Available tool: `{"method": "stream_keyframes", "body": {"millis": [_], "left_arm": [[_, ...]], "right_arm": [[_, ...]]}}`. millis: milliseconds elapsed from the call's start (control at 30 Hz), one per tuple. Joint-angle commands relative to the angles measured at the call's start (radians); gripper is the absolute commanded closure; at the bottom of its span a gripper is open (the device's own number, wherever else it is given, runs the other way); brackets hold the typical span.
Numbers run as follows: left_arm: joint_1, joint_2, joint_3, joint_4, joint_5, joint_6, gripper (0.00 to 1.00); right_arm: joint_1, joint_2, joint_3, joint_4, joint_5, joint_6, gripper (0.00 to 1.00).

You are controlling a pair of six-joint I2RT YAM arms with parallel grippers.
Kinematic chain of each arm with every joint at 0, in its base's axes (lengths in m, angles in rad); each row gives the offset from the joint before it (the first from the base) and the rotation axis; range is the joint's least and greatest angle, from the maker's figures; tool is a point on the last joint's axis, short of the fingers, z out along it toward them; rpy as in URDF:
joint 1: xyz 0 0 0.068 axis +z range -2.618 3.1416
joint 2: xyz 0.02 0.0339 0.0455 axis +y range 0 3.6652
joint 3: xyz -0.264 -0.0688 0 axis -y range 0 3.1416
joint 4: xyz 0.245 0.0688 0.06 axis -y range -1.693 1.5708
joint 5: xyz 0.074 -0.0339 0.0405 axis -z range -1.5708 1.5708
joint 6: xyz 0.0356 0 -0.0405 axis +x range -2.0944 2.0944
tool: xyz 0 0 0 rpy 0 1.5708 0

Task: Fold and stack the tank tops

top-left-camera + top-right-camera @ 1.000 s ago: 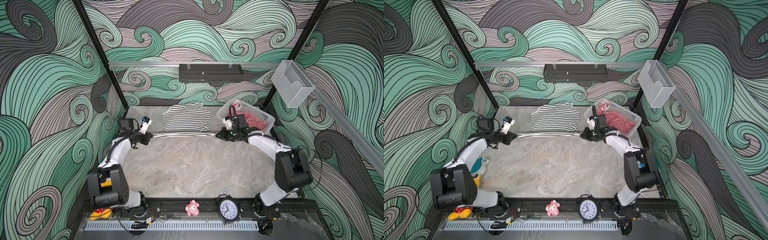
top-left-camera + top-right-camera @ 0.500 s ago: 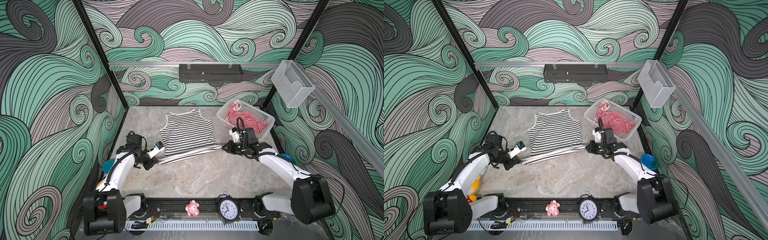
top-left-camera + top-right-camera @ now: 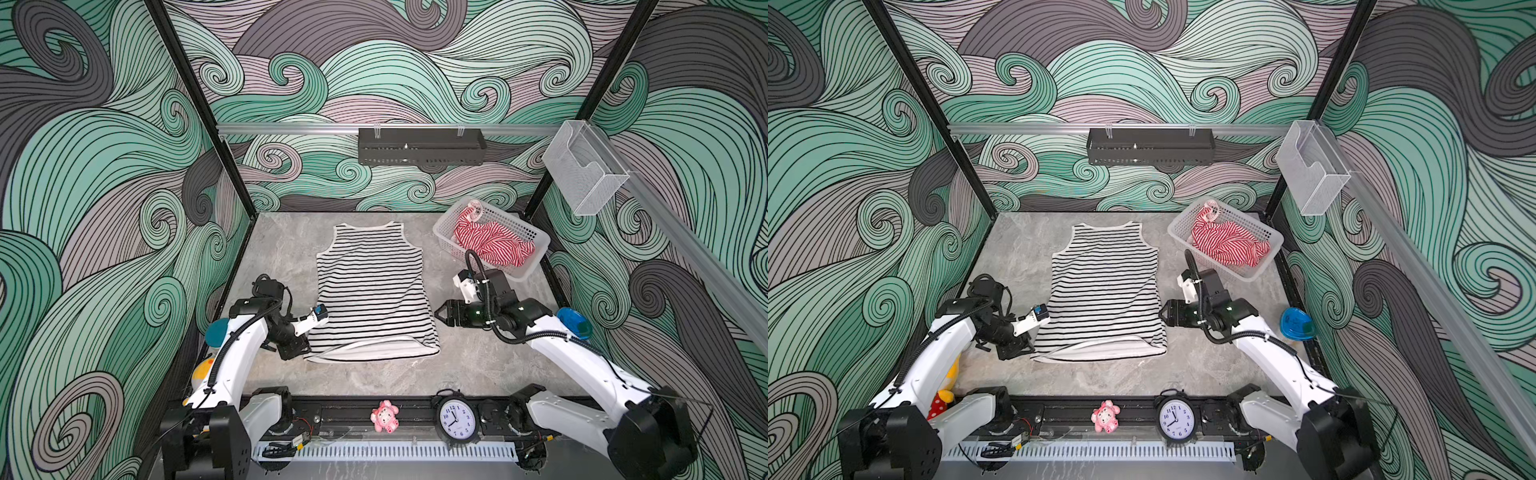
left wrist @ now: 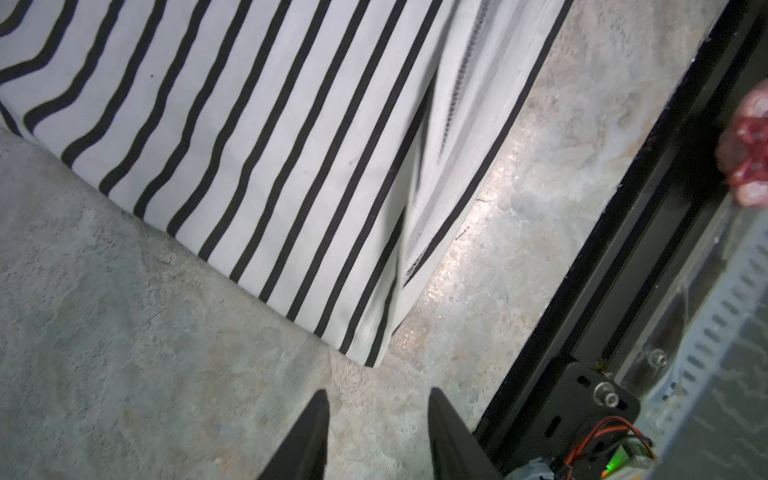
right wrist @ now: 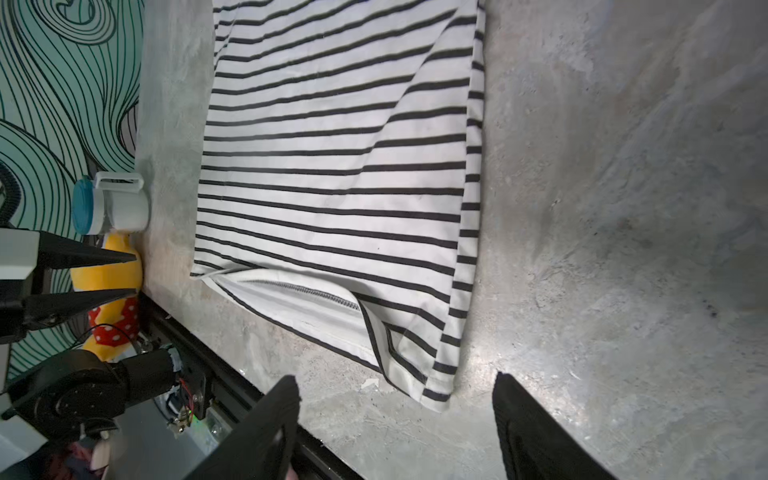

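Tabletop, grey and marbled, carries the whole job, and we judge that job barely begun.

We see the black-and-white tank top spread flat on it, neckline far from both sets of fingers and hem nearest them. In both top views it lies between the two grippers. No fold is in it yet. At the hem the upper layer is turned back a little, so a pale strip of inner fabric shows.

Beyond the right fingers, well apart from them, stands a white mesh basket. Inside it the red-and-white tank top lies crumpled, not yet taken out.

The left gripper sits low by the hem's left corner. Its fingers stand a narrow way apart with only bare table between them, and the corner lies just ahead of their tips, not touching. The right gripper is just beside the opposite side seam. Its fingers are spread wide and empty, with the hem's right corner just ahead of the gap.

So we count one top laid out, nothing folded, nothing stacked. Left to do, as we judge it: fold the black striped top, lift the red one from the basket, flatten and fold it, then set one on the other.
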Motion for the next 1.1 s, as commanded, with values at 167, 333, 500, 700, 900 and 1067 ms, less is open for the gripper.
{"method": "stream_keyframes", "body": {"millis": [167, 333, 500, 700, 900, 1067], "left_arm": [[-0.011, 0.075, 0.158, 0.246, 0.019, -0.139, 0.50], [-0.071, 0.400, 0.379, 0.401, 0.034, -0.340, 0.48], [-0.163, 0.770, 0.692, 0.386, -0.084, -0.437, 0.50], [-0.212, 1.077, 0.987, 0.319, -0.215, -0.469, 0.52], [-0.246, 1.200, 1.056, 0.328, -0.423, -0.479, 0.54], [-0.249, 1.170, 0.944, 0.366, -0.533, -0.427, 0.56]], "right_arm": [[0.152, 0.154, 0.057, 0.071, 0.111, 0.180, 0.47], [0.268, 0.379, 0.125, 0.193, 0.145, 0.263, 0.77], [0.344, 0.580, 0.229, 0.164, 0.195, 0.288, 0.85], [0.354, 0.598, 0.192, 0.094, 0.230, 0.291, 0.85], [0.347, 0.646, 0.215, -0.093, 0.324, 0.224, 0.78], [0.267, 0.722, 0.229, -0.139, 0.371, 0.171, 0.77]]}}
